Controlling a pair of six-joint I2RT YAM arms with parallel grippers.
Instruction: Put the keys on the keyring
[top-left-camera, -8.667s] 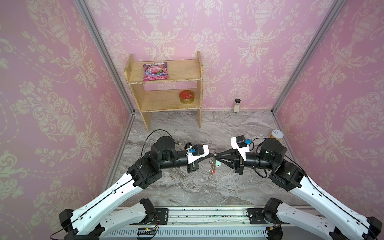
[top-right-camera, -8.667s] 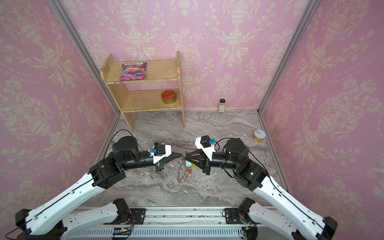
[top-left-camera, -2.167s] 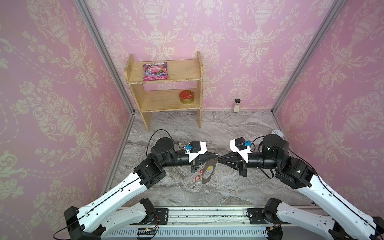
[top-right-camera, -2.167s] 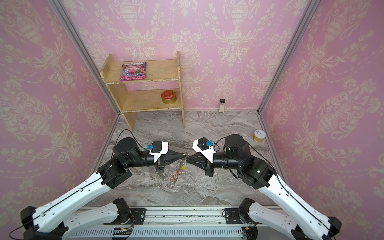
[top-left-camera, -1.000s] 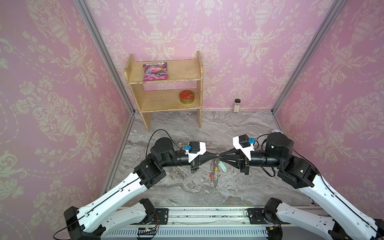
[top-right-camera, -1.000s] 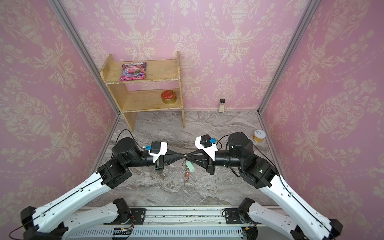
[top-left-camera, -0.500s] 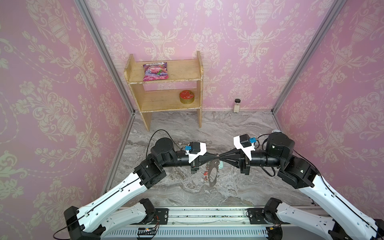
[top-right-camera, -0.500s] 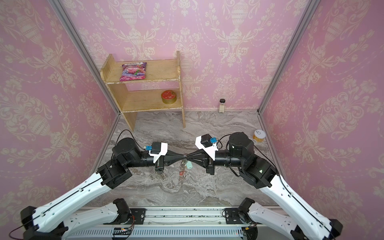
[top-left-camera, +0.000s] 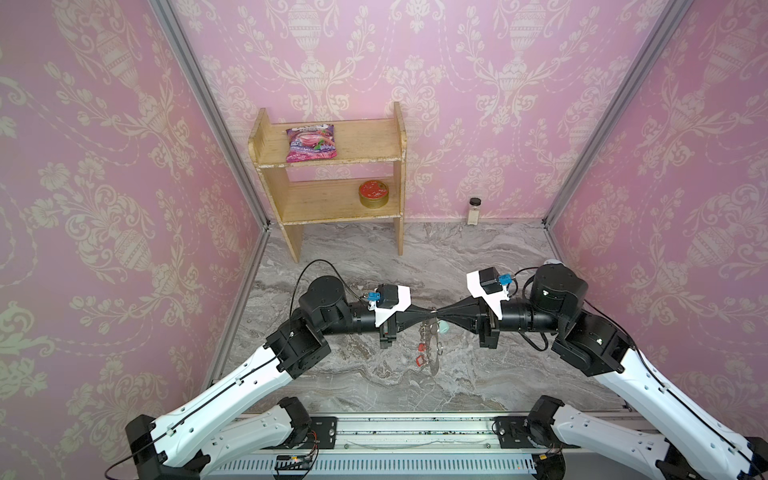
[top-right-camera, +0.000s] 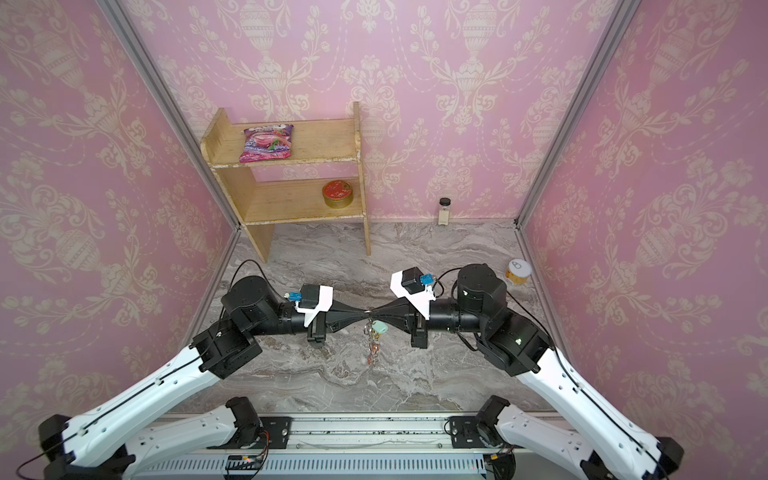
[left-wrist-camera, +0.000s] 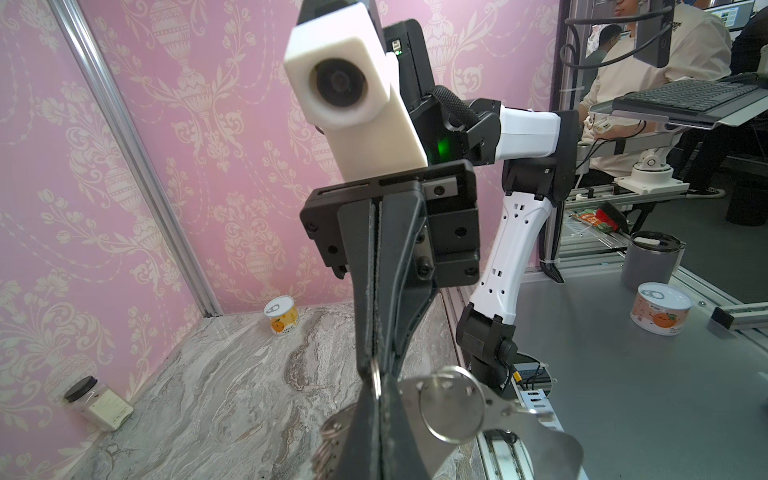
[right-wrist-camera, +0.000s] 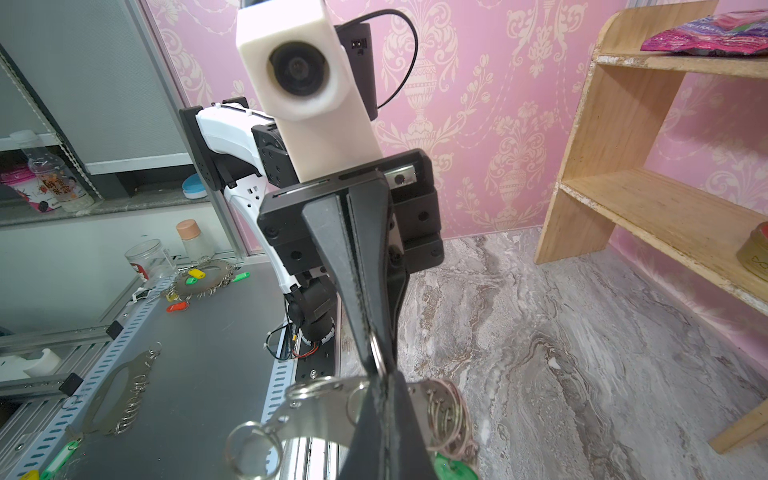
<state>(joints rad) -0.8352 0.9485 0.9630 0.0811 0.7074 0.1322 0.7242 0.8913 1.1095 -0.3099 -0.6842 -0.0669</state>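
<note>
Both jaws clamped, tips meeting midair: left gripper (top-left-camera: 429, 310) on keyring (top-left-camera: 433, 353), right gripper (top-left-camera: 441, 311) on keys (top-left-camera: 444, 329); can't tell if threaded, release not yet done

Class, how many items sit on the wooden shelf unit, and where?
2. In both top views, a pink snack packet lies left on the top shelf; a round red-lidded tin stands right on the lower shelf. Nothing looks hidden.

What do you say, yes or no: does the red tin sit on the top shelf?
No, the tin sits on the lower shelf; the top shelf holds only a pink packet.
</note>
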